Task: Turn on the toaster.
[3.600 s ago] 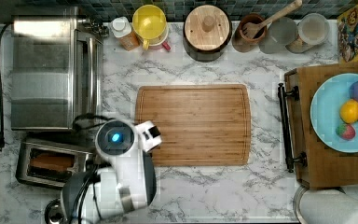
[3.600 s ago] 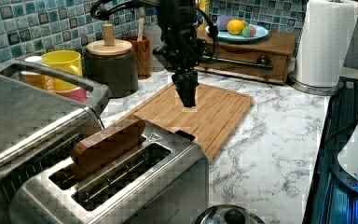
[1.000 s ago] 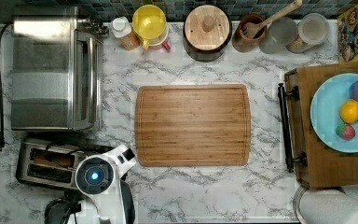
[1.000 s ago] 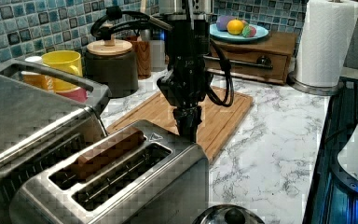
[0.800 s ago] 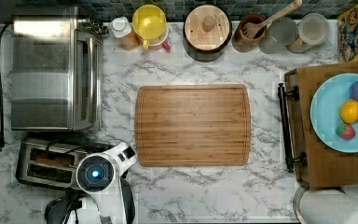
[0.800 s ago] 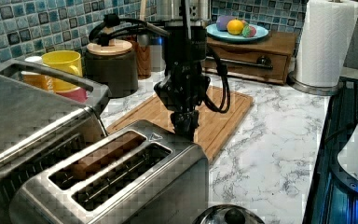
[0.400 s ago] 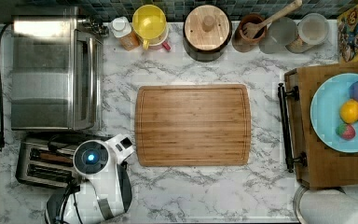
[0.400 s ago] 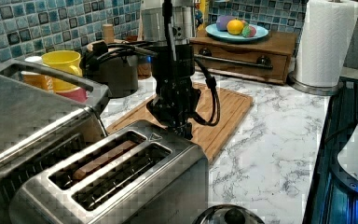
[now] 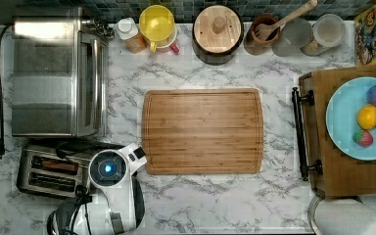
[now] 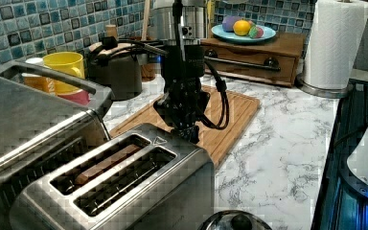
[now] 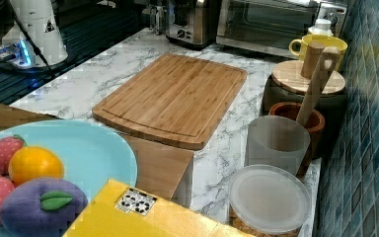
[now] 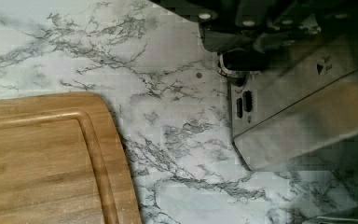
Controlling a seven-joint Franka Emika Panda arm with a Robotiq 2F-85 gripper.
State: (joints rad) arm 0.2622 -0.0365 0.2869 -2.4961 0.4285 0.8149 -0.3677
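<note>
- Since the frames a few seconds back, my gripper (image 10: 188, 130) has come off the cutting board (image 9: 203, 131) and down to the toaster's end, and the bread in the toaster has sunk from standing proud to lying low in its slot.
- The toaster (image 10: 120, 187) holds one slice (image 10: 103, 165) in the slot nearer the toaster oven (image 9: 54, 73); its other slot has nothing in it.
- The toaster stands on the marble worktop (image 9: 215, 200) just beside the toaster oven, with the cutting board off its lever end.
- My gripper sits at that lever end, touching or nearly touching the black knob (image 12: 240, 61); I cannot tell how my fingers stand.
- Beyond the toaster, past the cutting board, a blue plate (image 9: 360, 120) carries toy fruit.
- A steel kettle lid (image 10: 235, 221) lies just beside the toaster, on the side away from the toaster oven.
</note>
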